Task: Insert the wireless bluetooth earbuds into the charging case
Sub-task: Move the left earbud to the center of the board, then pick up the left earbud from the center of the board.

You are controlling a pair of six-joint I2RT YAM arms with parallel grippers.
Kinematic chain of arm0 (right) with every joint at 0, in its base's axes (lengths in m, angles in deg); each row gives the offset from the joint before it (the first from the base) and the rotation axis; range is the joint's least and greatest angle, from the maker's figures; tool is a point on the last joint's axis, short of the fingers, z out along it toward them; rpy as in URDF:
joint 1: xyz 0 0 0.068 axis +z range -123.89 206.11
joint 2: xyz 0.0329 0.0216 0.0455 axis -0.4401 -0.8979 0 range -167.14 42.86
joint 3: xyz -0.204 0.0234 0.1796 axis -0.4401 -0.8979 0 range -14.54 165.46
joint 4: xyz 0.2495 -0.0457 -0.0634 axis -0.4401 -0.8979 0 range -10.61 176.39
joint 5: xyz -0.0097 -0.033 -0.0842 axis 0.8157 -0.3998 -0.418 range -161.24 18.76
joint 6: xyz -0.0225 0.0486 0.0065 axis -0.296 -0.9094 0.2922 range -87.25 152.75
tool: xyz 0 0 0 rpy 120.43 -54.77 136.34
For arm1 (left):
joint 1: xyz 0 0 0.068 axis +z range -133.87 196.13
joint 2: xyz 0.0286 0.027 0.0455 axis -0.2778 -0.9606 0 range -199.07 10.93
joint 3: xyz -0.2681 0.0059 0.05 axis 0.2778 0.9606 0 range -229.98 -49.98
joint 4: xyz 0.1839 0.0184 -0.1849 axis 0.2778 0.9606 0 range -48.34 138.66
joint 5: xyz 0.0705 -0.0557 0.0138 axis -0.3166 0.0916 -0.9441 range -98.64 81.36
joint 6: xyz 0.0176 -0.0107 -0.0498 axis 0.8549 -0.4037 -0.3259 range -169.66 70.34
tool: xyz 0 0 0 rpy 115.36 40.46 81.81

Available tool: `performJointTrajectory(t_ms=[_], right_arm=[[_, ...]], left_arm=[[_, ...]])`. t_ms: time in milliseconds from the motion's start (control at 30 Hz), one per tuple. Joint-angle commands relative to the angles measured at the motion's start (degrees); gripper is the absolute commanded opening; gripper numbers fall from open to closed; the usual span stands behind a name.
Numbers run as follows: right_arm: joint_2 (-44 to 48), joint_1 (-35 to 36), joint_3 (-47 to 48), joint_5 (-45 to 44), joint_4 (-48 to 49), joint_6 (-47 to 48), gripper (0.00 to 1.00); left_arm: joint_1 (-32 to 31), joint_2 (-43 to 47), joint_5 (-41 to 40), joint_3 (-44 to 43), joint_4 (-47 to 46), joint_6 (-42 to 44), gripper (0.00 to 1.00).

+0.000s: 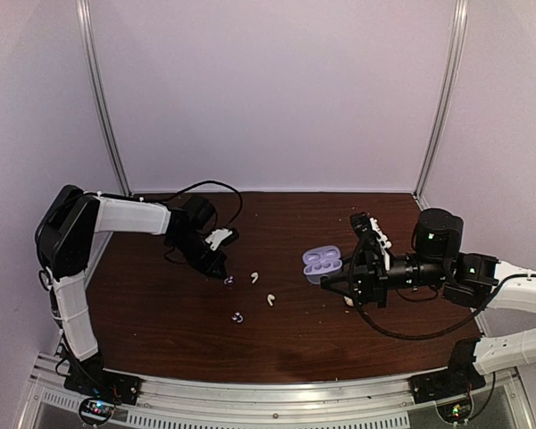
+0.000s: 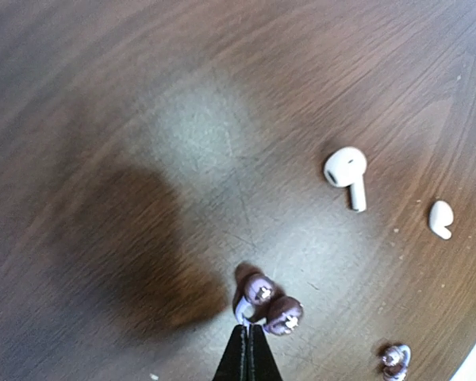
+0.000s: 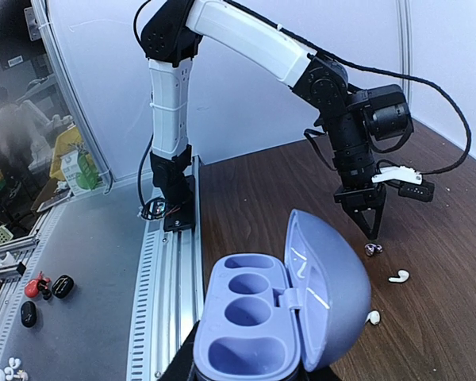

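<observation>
My left gripper (image 2: 248,327) is shut, its tips down at the table and meeting right at the pale fin of a bluish-purple earbud (image 2: 271,302) with two rounded lobes. I cannot tell if the fin is pinched. A second purple earbud (image 2: 395,359) lies nearer the table's front. Two white stemmed earbuds (image 2: 345,169) (image 2: 440,218) lie to the right. My right gripper (image 1: 335,281) is shut on the lilac charging case (image 3: 262,317), held above the table with its lid (image 3: 333,286) open and its wells empty.
The left arm (image 3: 246,40) reaches over the dark wooden table (image 1: 161,331). A small white object (image 1: 347,302) lies under the right gripper. A metal rail (image 1: 277,393) runs along the near edge; white walls close in the back and sides.
</observation>
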Motion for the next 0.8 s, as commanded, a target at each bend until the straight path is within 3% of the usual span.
performJointTrajectory(t_ms=[0,133,267,333,767], right_arm=[[1.13,-0.31,-0.17,-1.39,0.69,0.09,0.00],[0.79,-0.34,0.09,-1.30,0.71,-0.02,0.00],[0.85,-0.31,0.32,-1.52,0.37,0.02,0.00],[0.91,-0.31,0.36,-1.71,0.10,-0.10,0.00],[0.96,-0.31,0.31,-1.48,0.00,-0.20,0.00]], left_arm=[[-0.40,4.93,-1.19,0.18,-0.30,0.48,0.00],[-0.44,5.67,-4.02,-0.08,1.04,-0.89,0.00],[-0.61,6.45,-3.85,2.07,-0.42,-7.11,0.21],[-0.70,7.63,-2.33,4.36,-2.63,-9.75,0.27],[-2.73,6.06,-3.08,8.77,-10.70,-17.55,0.37]])
